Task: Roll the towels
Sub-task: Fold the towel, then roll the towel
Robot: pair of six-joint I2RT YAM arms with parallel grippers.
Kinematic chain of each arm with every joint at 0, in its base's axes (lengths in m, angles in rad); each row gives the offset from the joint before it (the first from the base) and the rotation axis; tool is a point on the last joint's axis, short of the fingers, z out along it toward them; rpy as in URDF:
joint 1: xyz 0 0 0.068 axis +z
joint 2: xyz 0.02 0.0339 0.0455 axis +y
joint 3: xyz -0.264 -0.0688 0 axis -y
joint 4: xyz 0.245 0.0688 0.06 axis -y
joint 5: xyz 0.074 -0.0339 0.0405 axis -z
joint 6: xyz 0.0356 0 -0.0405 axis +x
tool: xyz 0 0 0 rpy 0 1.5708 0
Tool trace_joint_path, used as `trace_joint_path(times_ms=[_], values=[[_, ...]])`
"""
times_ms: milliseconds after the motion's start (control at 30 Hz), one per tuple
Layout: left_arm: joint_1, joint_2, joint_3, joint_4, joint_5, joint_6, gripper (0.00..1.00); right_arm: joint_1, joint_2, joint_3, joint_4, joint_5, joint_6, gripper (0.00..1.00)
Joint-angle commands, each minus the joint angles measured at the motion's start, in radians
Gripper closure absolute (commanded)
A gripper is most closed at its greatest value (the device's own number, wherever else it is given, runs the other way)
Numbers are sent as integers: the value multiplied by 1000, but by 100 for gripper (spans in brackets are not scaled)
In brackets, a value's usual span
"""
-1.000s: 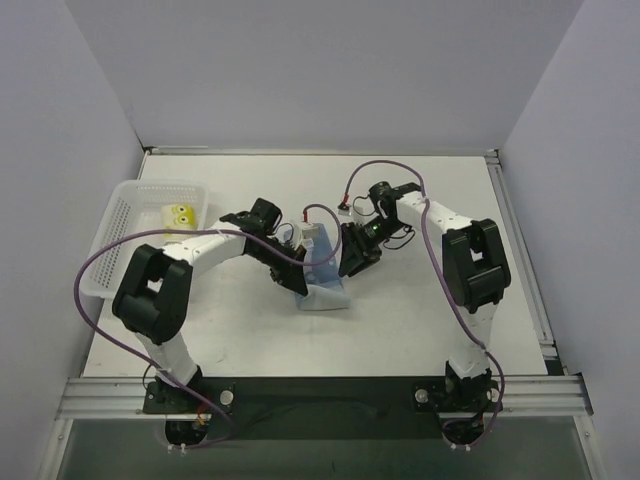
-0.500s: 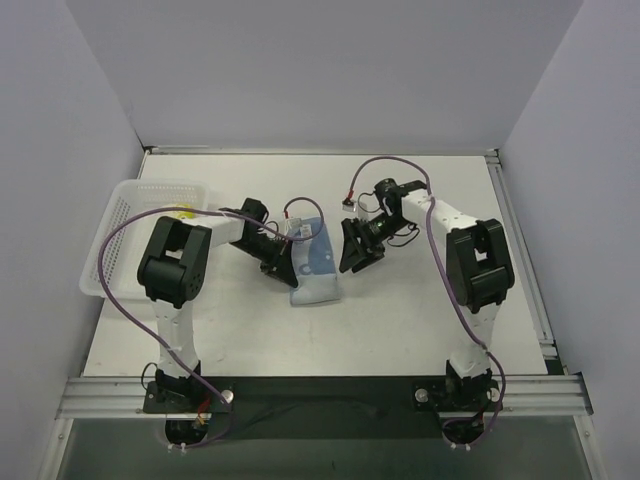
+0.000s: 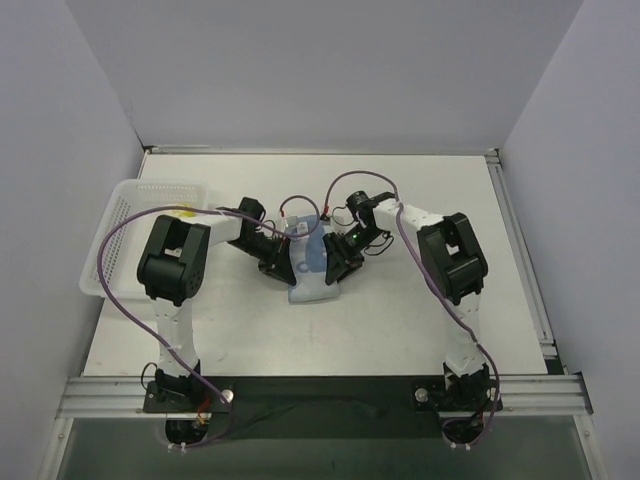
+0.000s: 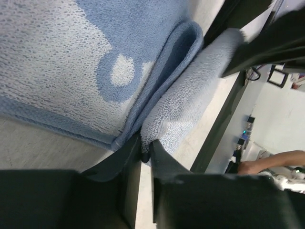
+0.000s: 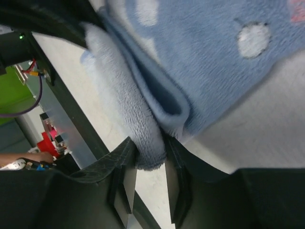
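Towel (image 3: 312, 288) lies central on the table (image 3: 400, 320), its folded edge pinched by left gripper (image 4: 145, 151) and right gripper (image 5: 151, 155). Risk: shallow corner grips may slip, or uneven travel may skew the roll.

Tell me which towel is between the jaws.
The blue towel: the left gripper and right gripper both pinch its folded edge. The yellow-printed towel lies in the basket, untouched.

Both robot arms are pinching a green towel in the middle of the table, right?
Not green. The towel pinched by the left end effector and the right end effector is light blue, as both wrist views show. The rest is right.
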Motion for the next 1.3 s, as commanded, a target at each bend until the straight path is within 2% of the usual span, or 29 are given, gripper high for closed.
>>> trace_joint_path(times_ms=[0, 33, 133, 367, 400, 433, 500, 533, 567, 700, 867, 1267], values=[[12, -24, 2, 37, -53, -15, 75, 8, 74, 37, 6, 26, 58, 72], [12, -47, -3, 42, -58, -19, 72, 8, 81, 40, 5, 32, 63, 80], [13, -111, -14, 46, -90, -2, 64, 15, 82, 41, 3, 49, 72, 90], [-1, -348, -48, 46, -309, 125, 44, 18, 61, 28, -5, 55, 83, 100], [-10, -372, -54, 46, -387, 147, 24, 18, 55, 28, -5, 55, 83, 100], [-22, -410, -58, 48, -430, 194, 23, 18, 52, 28, -6, 55, 83, 100], [-86, -443, -72, 48, -505, 257, 22, 18, 41, 25, -9, 61, 83, 100], [-117, -470, -96, 58, -591, 308, 22, 19, 35, 26, -11, 59, 83, 100], [-186, -484, -110, 68, -625, 334, 22, 19, 30, 26, -14, 53, 83, 100], [-301, -552, -189, 138, -677, 409, 22, 21, -22, 20, -15, 18, 75, 100], [-389, -590, -245, 200, -734, 452, 22, 33, -57, 15, -17, 10, 71, 98], [-548, -494, -301, 310, -842, 529, 24, 51, 125, 101, -40, 35, 83, 100]])
